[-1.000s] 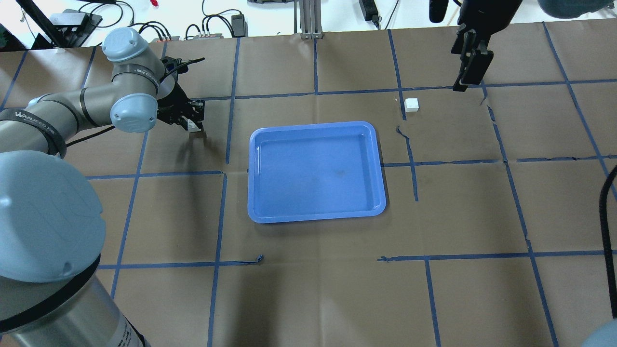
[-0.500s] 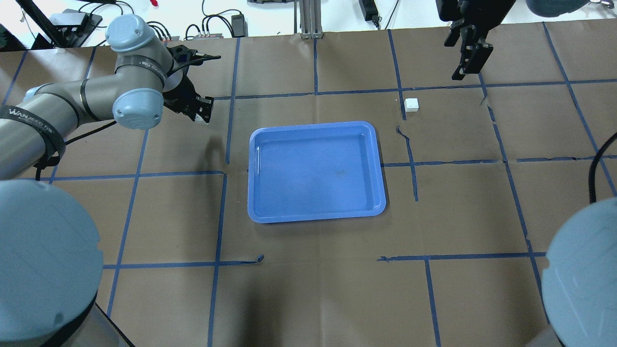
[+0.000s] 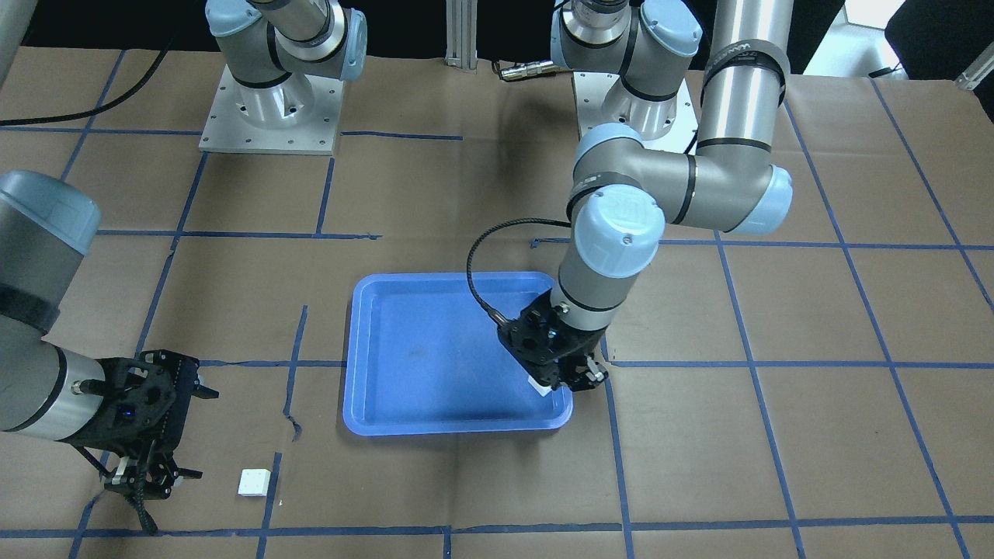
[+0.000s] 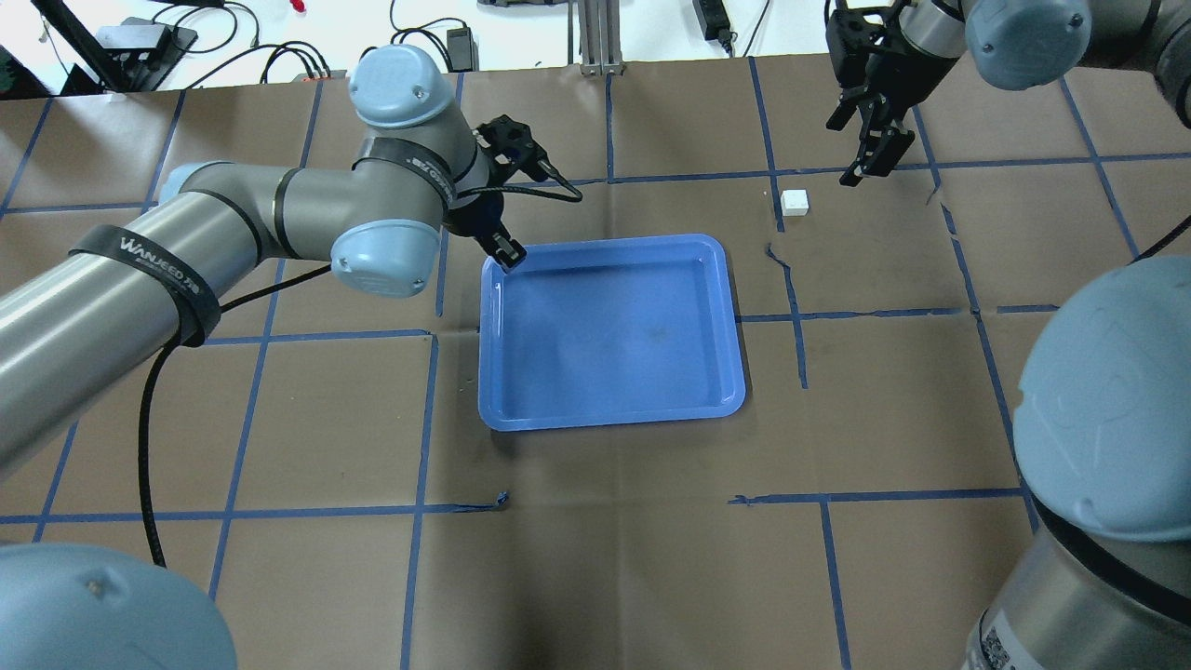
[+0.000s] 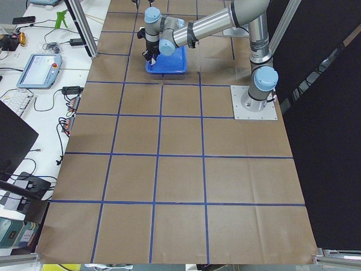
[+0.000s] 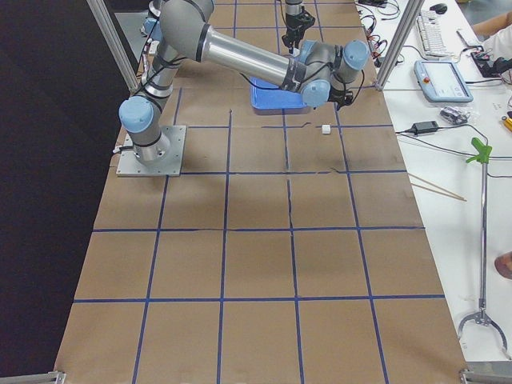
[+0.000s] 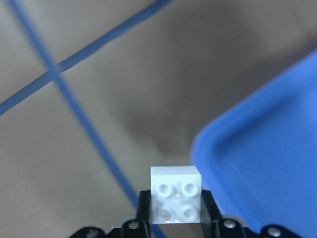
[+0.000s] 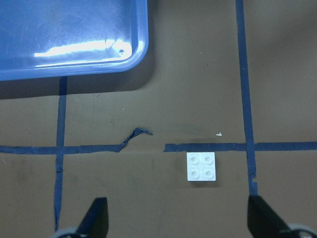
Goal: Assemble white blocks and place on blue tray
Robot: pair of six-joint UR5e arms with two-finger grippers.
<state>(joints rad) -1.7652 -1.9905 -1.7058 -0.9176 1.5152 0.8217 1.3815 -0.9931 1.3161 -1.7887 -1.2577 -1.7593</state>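
Observation:
My left gripper (image 4: 507, 253) is shut on a white block (image 7: 176, 201), studs toward the wrist camera. It hangs over the far left corner of the blue tray (image 4: 609, 418). From the front, the block (image 3: 537, 386) shows at the fingertips just above the tray's rim (image 3: 458, 425). The second white block (image 4: 794, 202) lies on the brown paper beyond the tray's far right corner. My right gripper (image 4: 870, 158) is open and empty, just right of and above that block. In the right wrist view the block (image 8: 201, 166) lies between the spread fingers (image 8: 96, 218).
Brown paper with a grid of blue tape lines covers the table (image 4: 605, 558). Some tape is torn and lifted near the loose block (image 8: 133, 135). Cables and power bricks lie past the far edge (image 4: 447, 42). The tray holds nothing.
My left arm has swung right with its block, from the paper at far left to the tray's far left corner. My right gripper has moved left, closer to the loose block.

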